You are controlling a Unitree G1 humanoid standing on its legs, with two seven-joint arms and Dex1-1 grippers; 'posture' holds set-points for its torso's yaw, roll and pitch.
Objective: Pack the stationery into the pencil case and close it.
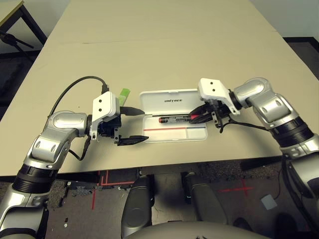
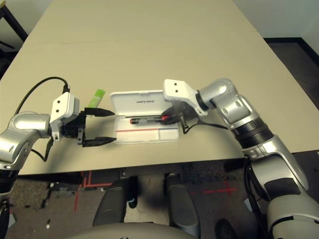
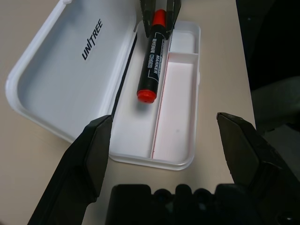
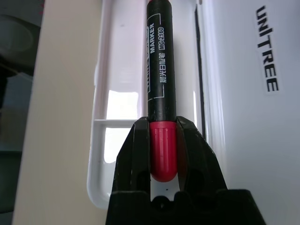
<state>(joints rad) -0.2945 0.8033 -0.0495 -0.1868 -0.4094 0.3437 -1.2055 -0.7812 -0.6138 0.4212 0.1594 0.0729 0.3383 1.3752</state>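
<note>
1. Fingers of the right gripper [image 4: 163, 154] are clamping the red end of the marker [image 1: 175, 118], and they are covering part of that end, so how far the red section runs cannot be read from overhead.
2. Marker barrel is reaching out over the rear trough of the pencil case [image 1: 174, 133]; whether it is resting on the floor of the tray or hanging just above it is hard to tell.
3. Jaws of the left gripper [image 1: 133, 125] are standing wide apart with nothing between them, just beside the case's left end and not touching it.
4. Case is lying open on the table [image 1: 159, 45] near the front edge, its lid [image 1: 169, 101] folded back flat with the lettering facing up; a thin red line is showing along the tray.
5. Green stick [image 1: 123, 94] is lying on the table behind the left gripper, and the gripper's white housing is cutting off its near end.
6. Nothing else of the stationery is making itself out clearly among the arms and shadows.
</note>
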